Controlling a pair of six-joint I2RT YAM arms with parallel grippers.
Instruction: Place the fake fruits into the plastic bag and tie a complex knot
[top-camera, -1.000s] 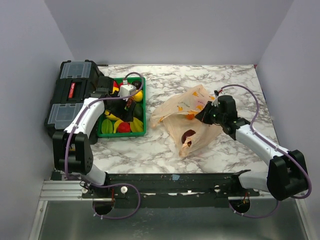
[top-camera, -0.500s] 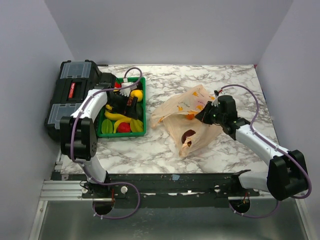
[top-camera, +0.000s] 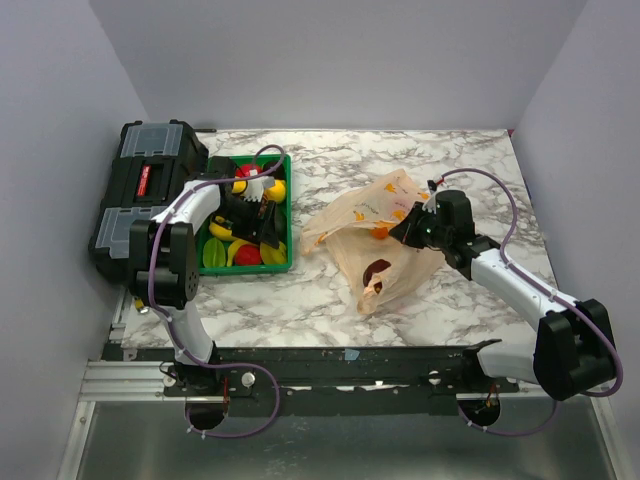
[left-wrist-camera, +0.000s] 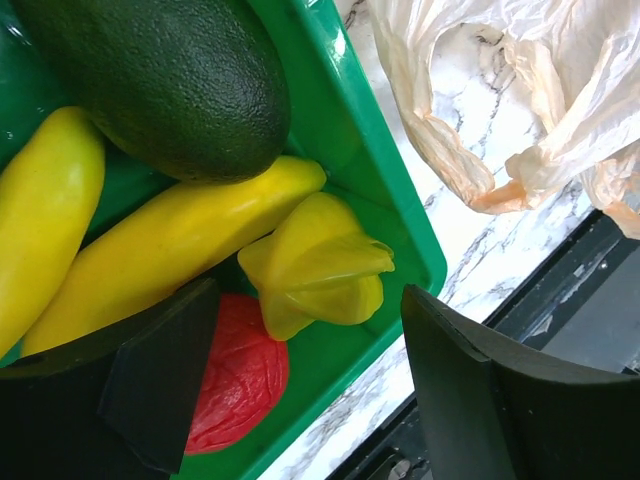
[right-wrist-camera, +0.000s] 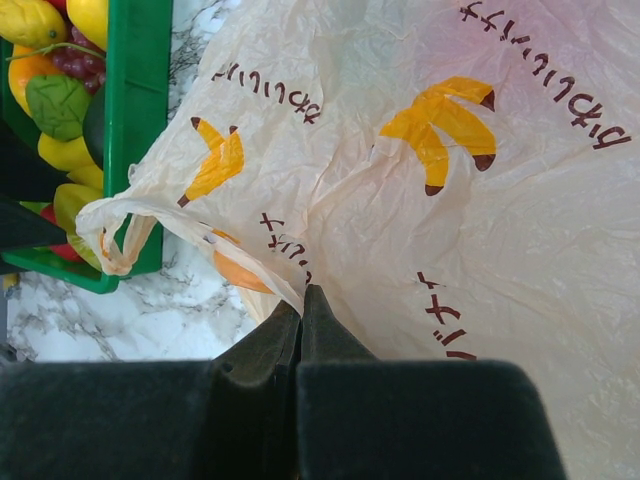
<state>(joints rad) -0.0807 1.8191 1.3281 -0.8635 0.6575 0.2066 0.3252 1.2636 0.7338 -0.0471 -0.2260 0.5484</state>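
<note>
Several fake fruits lie in the green tray: a dark avocado, long yellow pieces, a yellow starfruit and a red fruit. My left gripper hangs open low over the tray's near right corner, and the starfruit and red fruit lie between its fingers, untouched. The plastic bag lies crumpled mid-table with a dark fruit and an orange one inside. My right gripper is shut on the bag's edge, holding it up on the right side.
A black toolbox stands against the tray's left side. Grey walls close in the table on three sides. A black rail runs along the near edge, between the arm bases.
My left gripper has moved down the tray toward its near right corner and its jaws have narrowed a little. The right arm and the bag have stayed put.
</note>
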